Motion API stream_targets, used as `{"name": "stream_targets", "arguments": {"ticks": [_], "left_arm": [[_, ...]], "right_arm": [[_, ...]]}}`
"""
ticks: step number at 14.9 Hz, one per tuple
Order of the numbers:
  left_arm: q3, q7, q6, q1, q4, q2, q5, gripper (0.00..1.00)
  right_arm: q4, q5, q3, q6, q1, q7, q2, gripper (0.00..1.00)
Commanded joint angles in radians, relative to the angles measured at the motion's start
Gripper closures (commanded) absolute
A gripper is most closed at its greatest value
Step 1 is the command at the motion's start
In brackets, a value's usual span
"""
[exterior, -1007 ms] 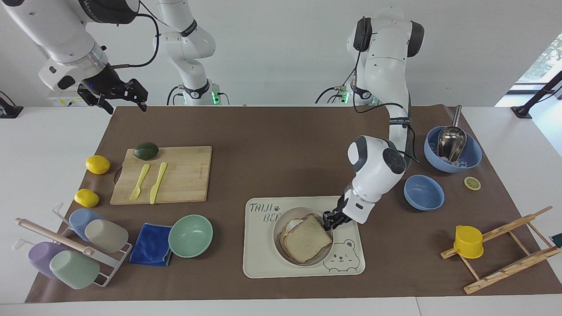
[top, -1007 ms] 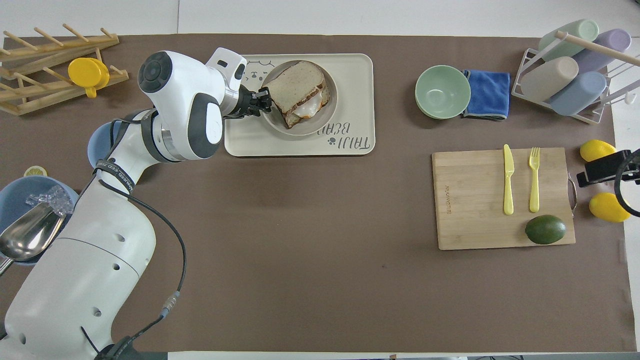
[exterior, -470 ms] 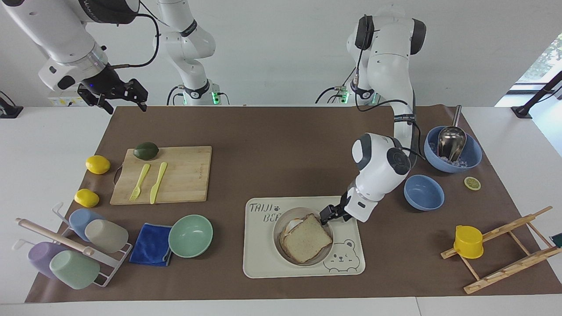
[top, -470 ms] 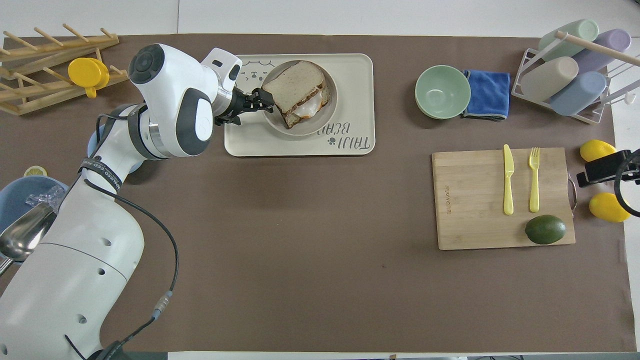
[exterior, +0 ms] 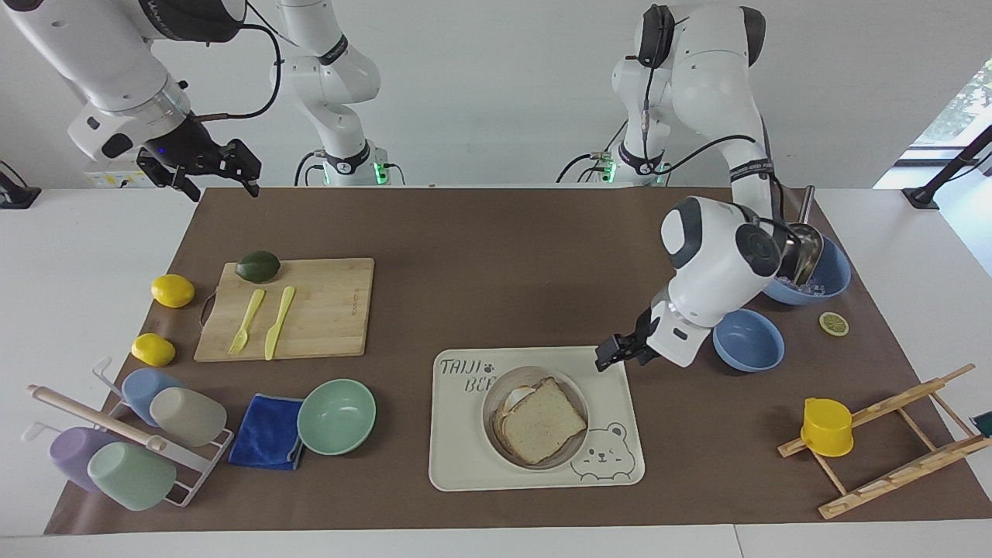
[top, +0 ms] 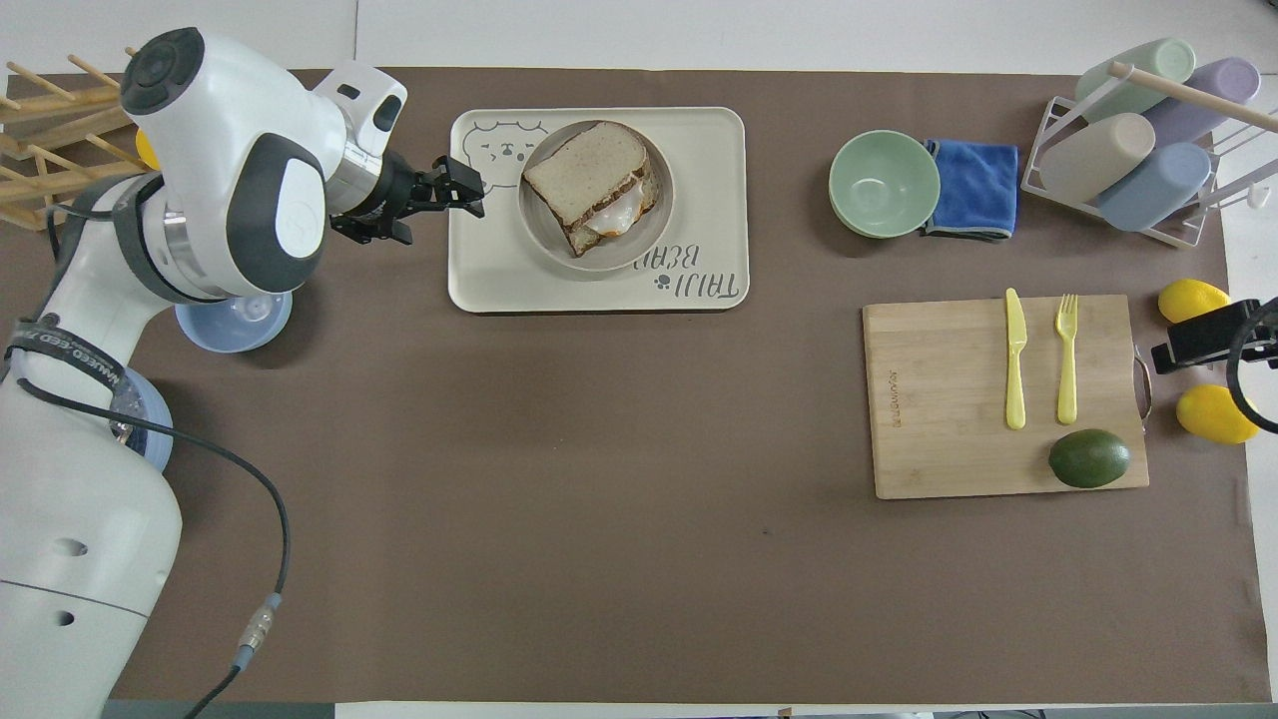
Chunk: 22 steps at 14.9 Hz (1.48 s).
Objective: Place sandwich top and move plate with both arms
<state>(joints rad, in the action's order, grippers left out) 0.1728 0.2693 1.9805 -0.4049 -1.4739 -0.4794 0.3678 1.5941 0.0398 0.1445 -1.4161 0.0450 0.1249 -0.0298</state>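
Bread top (exterior: pixel 542 419) lies on egg toast in plate (exterior: pixel 493 411), plate on tray (exterior: pixel 457 457). Left pincer (exterior: pixel 610 355) spread, empty, over tray's edge. Right pincer (exterior: pixel 219 172) spread, waits over tabletop by lemons.

The bread slice (exterior: pixel 540 420) is pale and speckled with a brown crust, on a beige-grey plate (exterior: pixel 491 403). The tray (exterior: pixel 465 457) is cream with a bear outline and dark lettering. The mat (exterior: pixel 496 271) is brown. One bowl (exterior: pixel 336 416) is mint green, beside a blue cloth (exterior: pixel 267 432). The knife (exterior: pixel 279 322) and fork (exterior: pixel 246 321) are yellow, on a light wooden board (exterior: pixel 325 310) with a dark green avocado (exterior: pixel 257 266). The lemons (exterior: pixel 172 291) are yellow.
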Motion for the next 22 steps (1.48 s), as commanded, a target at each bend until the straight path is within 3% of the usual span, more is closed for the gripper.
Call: {"name": "stream_targets", "arguments": {"ticks": [1, 7, 16, 19, 22], "left_arm": [[0.011, -0.007, -0.104, 0.001, -0.012, 0.085, -0.107, 0.0], [0.022, -0.015, -0.277, 0.001, -0.014, 0.209, -0.269, 0.0], [0.025, -0.119, -0.479, 0.047, -0.081, 0.444, -0.314, 0.0], [-0.076, -0.182, -0.479, 0.168, -0.201, 0.548, -0.32, 0.0], [-0.186, -0.193, -0.477, 0.271, -0.261, 0.573, -0.32, 0.0]], "right_arm": [[0.015, -0.017, -0.006, -0.003, -0.002, -0.016, -0.013, 0.0], [0.015, -0.017, -0.006, -0.003, -0.002, -0.016, -0.013, 0.0], [0.015, -0.017, -0.006, -0.003, -0.002, -0.016, -0.013, 0.0], [0.015, -0.017, -0.006, -0.003, -0.002, -0.016, -0.013, 0.0], [0.015, -0.017, -0.006, -0.003, -0.002, -0.016, -0.012, 0.0]]}}
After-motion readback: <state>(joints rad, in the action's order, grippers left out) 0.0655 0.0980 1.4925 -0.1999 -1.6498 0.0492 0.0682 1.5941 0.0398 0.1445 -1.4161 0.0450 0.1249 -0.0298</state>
